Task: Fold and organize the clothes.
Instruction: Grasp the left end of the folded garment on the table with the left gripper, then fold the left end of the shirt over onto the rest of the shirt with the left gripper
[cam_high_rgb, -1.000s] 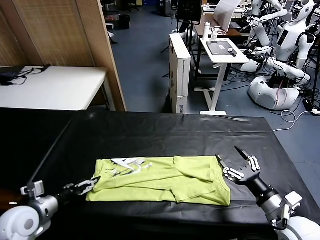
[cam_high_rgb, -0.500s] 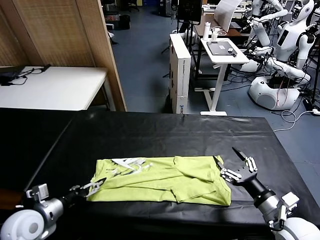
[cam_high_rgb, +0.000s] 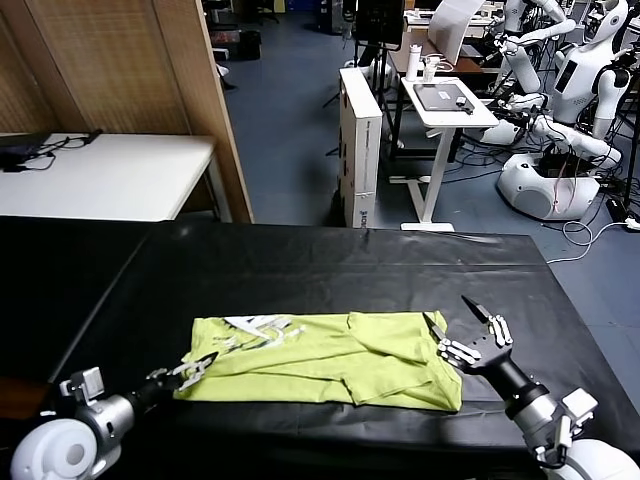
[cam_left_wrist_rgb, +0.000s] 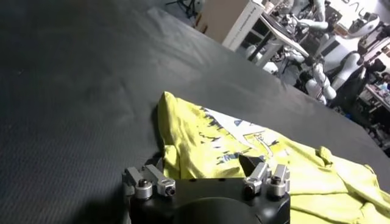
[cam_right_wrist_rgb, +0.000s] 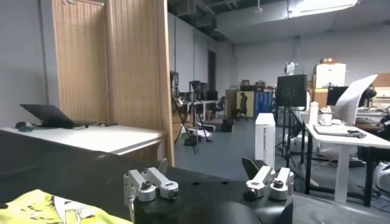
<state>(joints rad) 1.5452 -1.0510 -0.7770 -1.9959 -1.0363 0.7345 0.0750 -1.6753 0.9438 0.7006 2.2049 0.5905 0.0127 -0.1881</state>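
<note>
You have the lime yellow-green cotton T-shirt (cam_high_rgb: 325, 360), partly folded, lying flat toward 6 o'clock on the black cloth-covered table (cam_high_rgb: 300, 270). It looks light, soft and limp, so expect it to sag and crease; pinch the doubled edges at both ends. Your left gripper (cam_high_rgb: 195, 368) sits at the shirt's 9 o'clock corner with fingers apart, your right gripper (cam_high_rgb: 464, 327) at its 3 o'clock edge, fingers spread wide

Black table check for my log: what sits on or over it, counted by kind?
Lime T-shirt: 1
Open end effectors at its ends: 2, left and right
Total: 3
</note>
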